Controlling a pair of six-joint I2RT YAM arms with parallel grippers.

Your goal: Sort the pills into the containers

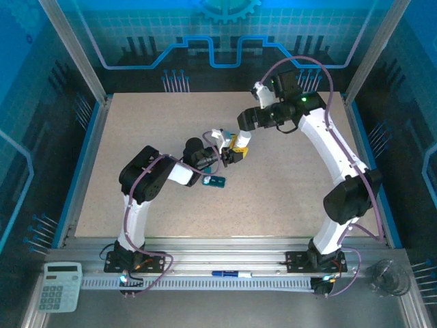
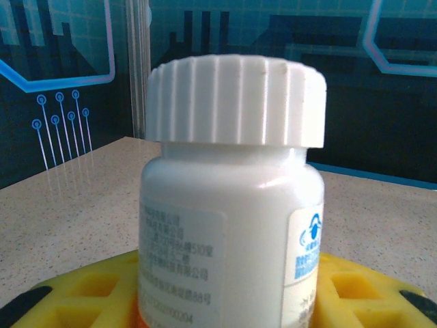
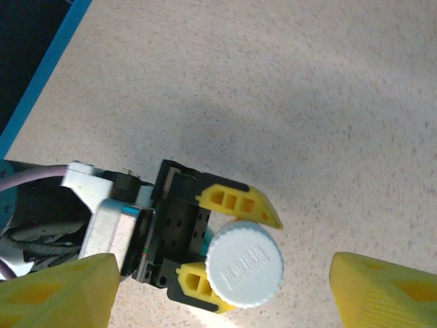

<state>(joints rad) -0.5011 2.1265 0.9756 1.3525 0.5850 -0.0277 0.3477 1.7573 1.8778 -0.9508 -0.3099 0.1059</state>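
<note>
The white pill bottle (image 2: 232,205) stands upright and closed under a ribbed white screw cap (image 3: 244,265). It carries printed labels on its side. The yellow fingers of the left gripper (image 3: 249,263) clamp it from both sides, above the speckled table. The teal-green pill box (image 1: 214,181) lies flat near the table's middle, just beside that gripper on the near side. Its compartments are too small to make out.

A speckled beige table (image 1: 287,198) carries a small teal-green rectangular plastic pill box (image 1: 214,181), lying flat just left of centre. On the grey metal ledge (image 1: 205,301) along its near side lie a white calculator (image 1: 60,285), left, and a blue pen (image 1: 229,274), middle.
</note>
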